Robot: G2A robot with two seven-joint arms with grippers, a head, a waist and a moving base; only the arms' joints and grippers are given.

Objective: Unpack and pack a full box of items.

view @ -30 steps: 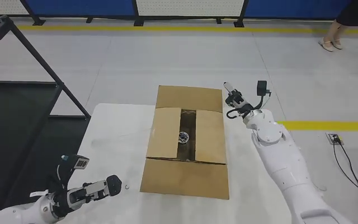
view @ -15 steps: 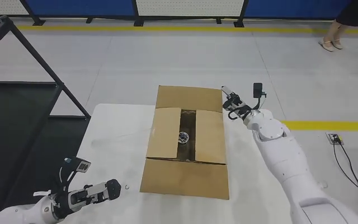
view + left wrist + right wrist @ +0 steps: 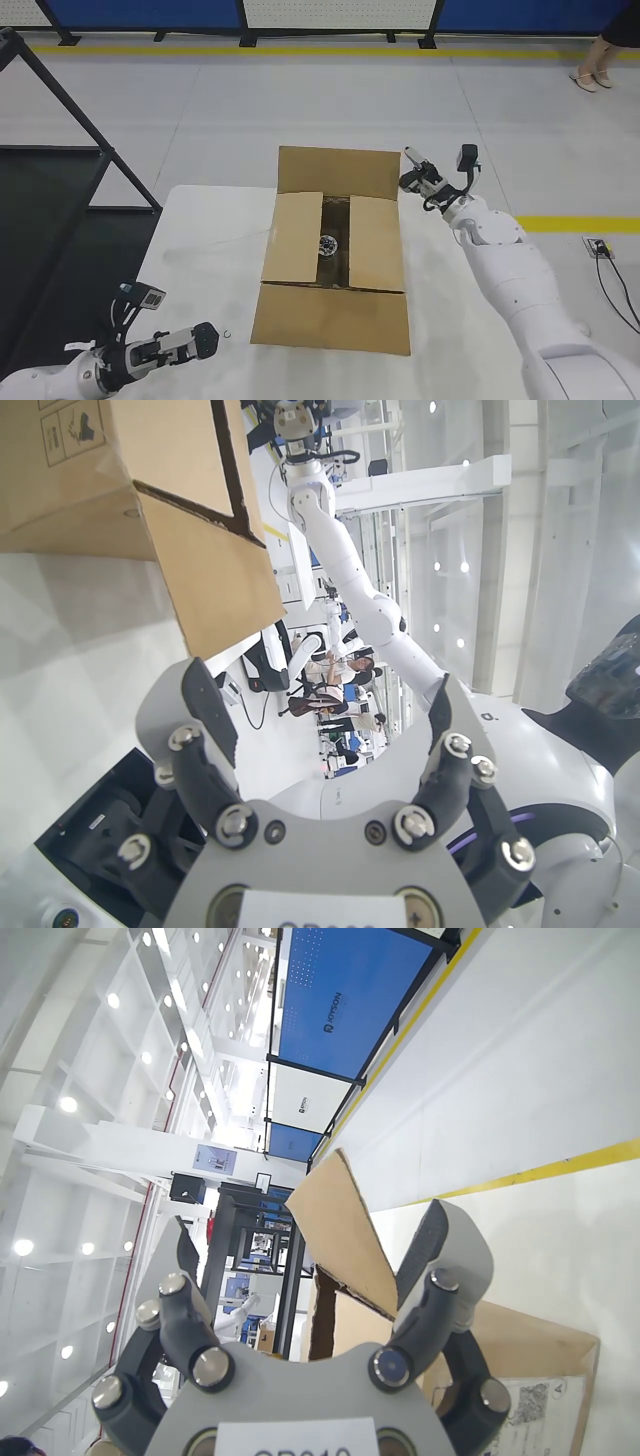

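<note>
A brown cardboard box stands in the middle of the white table. Its two side flaps lie half shut, and a narrow gap between them shows a small round item inside. The far flap stands raised and the near flap hangs outward. My right gripper is open at the far right corner of the box, with the far flap's corner between its fingers. My left gripper is open and holds nothing, low at the table's near left, facing the box.
A black metal frame stands off the table's left side. A tiny ring-like thing lies on the table near the left gripper. The floor beyond has yellow lines and blue panels.
The far flap has risen a little toward upright, with the right gripper shifting at its corner. The left gripper has come down slightly.
</note>
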